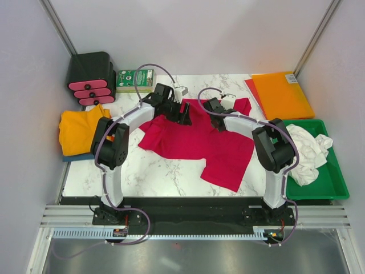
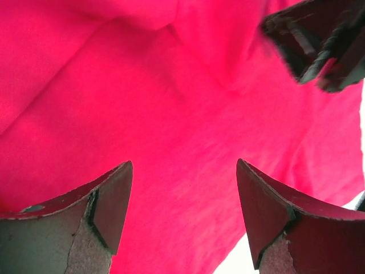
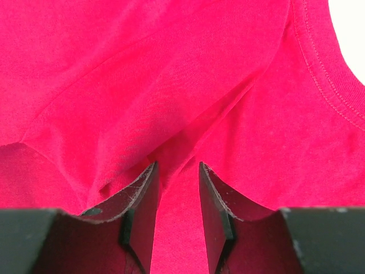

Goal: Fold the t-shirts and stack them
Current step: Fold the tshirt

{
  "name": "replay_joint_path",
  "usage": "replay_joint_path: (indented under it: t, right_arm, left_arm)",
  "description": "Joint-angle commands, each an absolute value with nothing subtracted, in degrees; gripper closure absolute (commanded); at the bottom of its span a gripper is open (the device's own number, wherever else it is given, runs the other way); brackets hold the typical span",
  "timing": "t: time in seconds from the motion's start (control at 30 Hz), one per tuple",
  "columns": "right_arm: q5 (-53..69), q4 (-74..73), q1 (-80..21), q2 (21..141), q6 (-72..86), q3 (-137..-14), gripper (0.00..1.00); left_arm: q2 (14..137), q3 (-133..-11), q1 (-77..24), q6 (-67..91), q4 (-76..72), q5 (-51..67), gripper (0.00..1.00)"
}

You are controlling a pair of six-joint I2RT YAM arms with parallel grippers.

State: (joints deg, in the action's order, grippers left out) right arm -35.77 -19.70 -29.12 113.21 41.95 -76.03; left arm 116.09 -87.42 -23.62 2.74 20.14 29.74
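Observation:
A crimson-red t-shirt [image 1: 194, 142] lies spread and rumpled in the middle of the marble table. My left gripper [image 1: 181, 114] hovers over its far left part; in the left wrist view [image 2: 184, 171] its jaws stand wide open with only red cloth [image 2: 171, 103] below. My right gripper [image 1: 215, 119] is on the shirt's far middle; in the right wrist view [image 3: 177, 168] its jaws are narrow around a raised fold of red cloth [image 3: 188, 131]. A golden-yellow shirt [image 1: 80, 130] lies at the left edge on a blue one [image 1: 74, 157]. A white shirt [image 1: 308, 151] is bunched in the green tray.
The green tray [image 1: 333, 185] stands at the right edge. An orange plastic sheet [image 1: 282, 94] lies at the back right. A black box with pink drawers [image 1: 91, 77] and a green packet [image 1: 135, 80] stand at the back left. The right gripper's fingers show in the left wrist view [image 2: 319, 43].

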Motion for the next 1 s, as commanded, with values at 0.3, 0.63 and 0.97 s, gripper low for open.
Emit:
replay_joint_path:
  t: [0.3, 0.63, 0.97]
  right_arm:
    - [-37.88, -17.14, -28.83, 108.98, 39.46, -75.59, 0.58]
    - [-35.77, -15.64, -28.74, 107.23, 39.91, -73.12, 0.61]
    - [-35.24, -16.52, -29.09, 104.15, 38.06, -66.37, 0.64]
  left_arm:
    - [110.48, -81.91, -5.81, 2.55, 20.04, 21.52, 0.21]
    - [112.05, -87.87, -6.33, 4.66, 22.22, 17.94, 0.2]
    - [120.5, -92.11, -3.34, 1.76, 28.03, 9.15, 0.21]
